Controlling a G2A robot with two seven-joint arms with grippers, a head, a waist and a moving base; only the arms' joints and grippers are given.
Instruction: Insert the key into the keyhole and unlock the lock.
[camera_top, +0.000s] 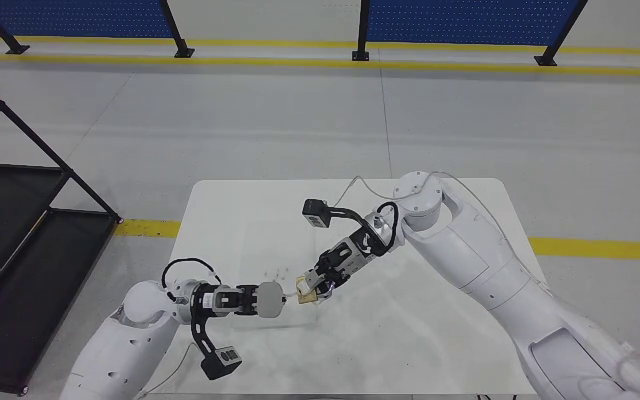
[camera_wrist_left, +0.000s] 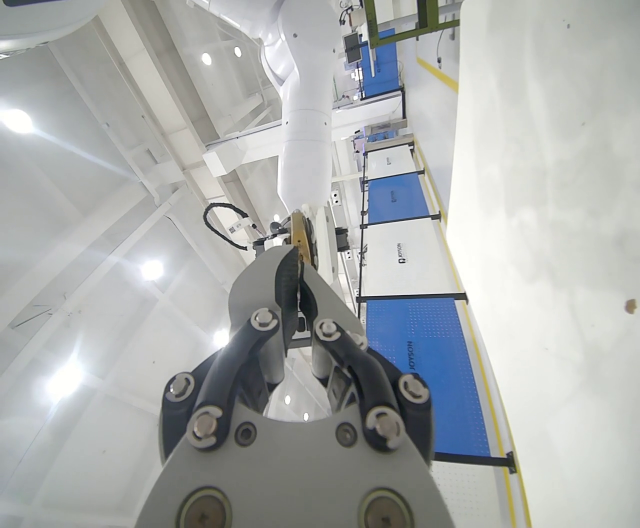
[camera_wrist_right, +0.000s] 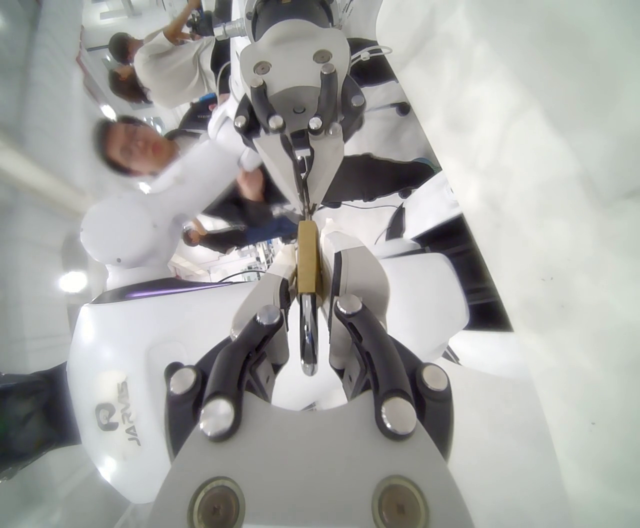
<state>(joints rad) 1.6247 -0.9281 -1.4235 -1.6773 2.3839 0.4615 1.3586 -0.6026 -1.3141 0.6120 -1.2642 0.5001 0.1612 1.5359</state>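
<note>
The right claw (camera_wrist_right: 312, 267) grasps the lock (camera_wrist_right: 307, 250); opposite, the left claw (camera_wrist_left: 299, 272) clenches the key (camera_wrist_right: 305, 211), aligned with the lock's long axis.

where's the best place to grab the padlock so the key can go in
Grip the padlock by its flat brass body, across the broad faces, from the shackle end, as the right tool does: the opposite end faces the key in the left tool.
</note>
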